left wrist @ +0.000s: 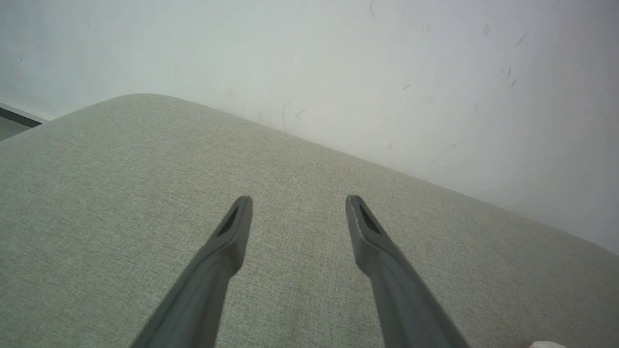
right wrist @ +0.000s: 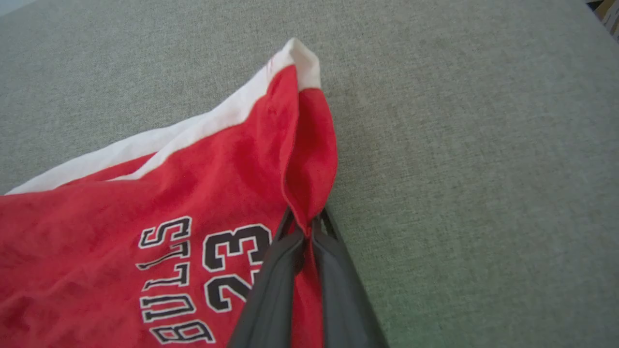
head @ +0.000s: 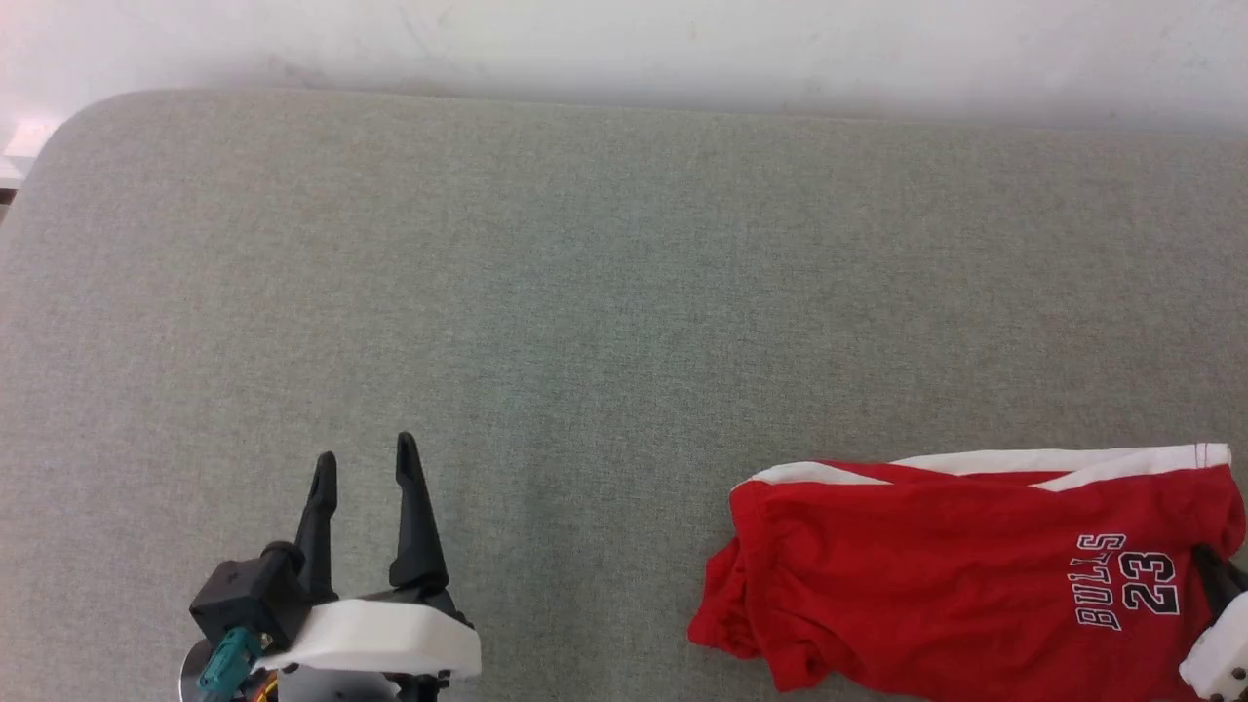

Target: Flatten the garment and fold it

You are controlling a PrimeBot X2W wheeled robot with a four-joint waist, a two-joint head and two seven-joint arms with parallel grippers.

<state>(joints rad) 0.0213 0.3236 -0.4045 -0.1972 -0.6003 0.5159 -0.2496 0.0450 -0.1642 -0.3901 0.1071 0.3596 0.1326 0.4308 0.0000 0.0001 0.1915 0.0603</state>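
Now, head view: bright red soft-fabric shorts lie at the lower right of a broad grey-green woven fabric surface, close to its near edge. They are partly spread.
- A white side stripe runs along the far edge of the shorts.
- The end toward the middle of the surface is bunched and rumpled.
- Black, white-outlined "BULLS 23" lettering sits near the hem on the right.

Right gripper: dark fingers reach the hem at the picture's right edge, with a white wrist housing below them.
- In the right wrist view the right gripper has its two fingers pressed together on a pinch of the red hem.
- Cloth shows between the fingers.
- The shorts rise from the tips in a narrow raised fold that ends in the white-banded corner.
- The lettering is just beside the fingers, and the white stripe runs away beyond it.

Left gripper: low at the left of the head view, well apart from the shorts, fingers spread with nothing between them.
- The left wrist view shows the left gripper with the same gap, over bare weave.
- I cannot tell whether the tips touch the surface.

A scuffed white wall backs the far edge of the surface.
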